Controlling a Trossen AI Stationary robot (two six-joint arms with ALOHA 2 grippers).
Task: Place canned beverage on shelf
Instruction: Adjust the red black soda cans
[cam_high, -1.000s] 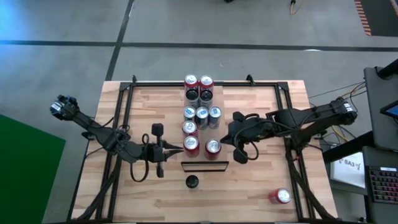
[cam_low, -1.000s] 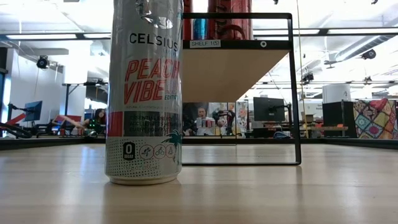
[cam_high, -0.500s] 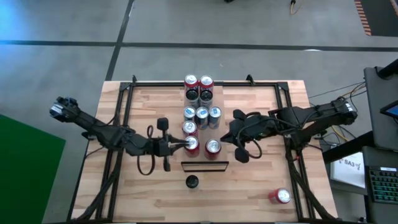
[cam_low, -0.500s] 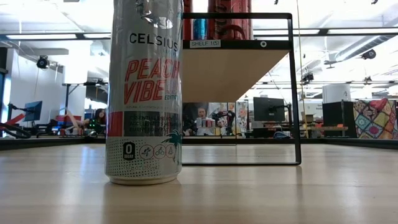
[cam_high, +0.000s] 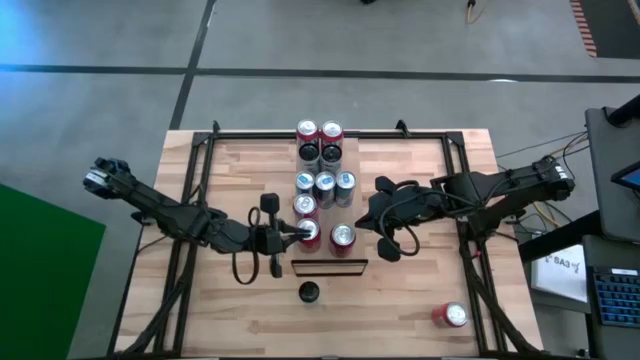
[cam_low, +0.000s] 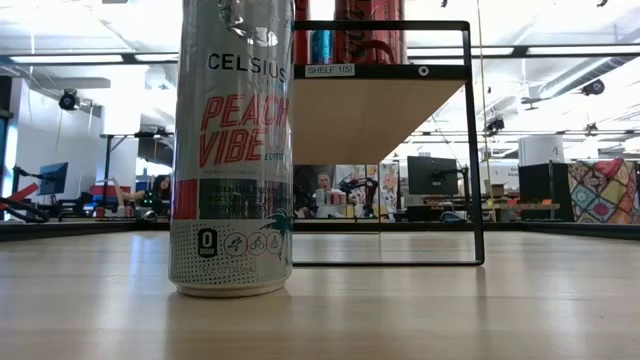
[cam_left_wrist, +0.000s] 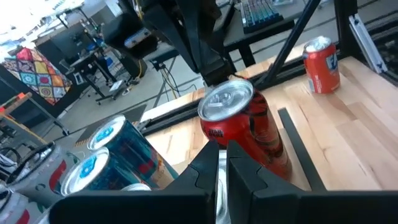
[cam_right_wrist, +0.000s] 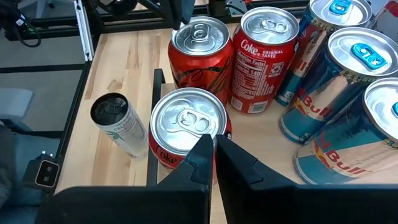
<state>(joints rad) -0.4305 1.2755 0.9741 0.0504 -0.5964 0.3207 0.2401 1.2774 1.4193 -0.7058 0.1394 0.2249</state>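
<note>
The planked table (cam_high: 420, 290) carried the narrow raised shelf (cam_high: 325, 262), which held a row of cans running from its far end to its near end. The left gripper (cam_high: 292, 234) hovered beside the near red can (cam_high: 308, 233), fingers pressed together on nothing. The right gripper (cam_high: 374, 215) hung near the neighbouring red can (cam_high: 342, 237), likewise closed and empty. A tall Celsius can (cam_low: 232, 150) stood on the table before the shelf, and a lone red can (cam_high: 452, 316) sat well apart at the table's near right corner.

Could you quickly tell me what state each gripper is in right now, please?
Left gripper: shut, holding nothing, tips at a red can.
Right gripper: shut, holding nothing, beside the cans.
</note>
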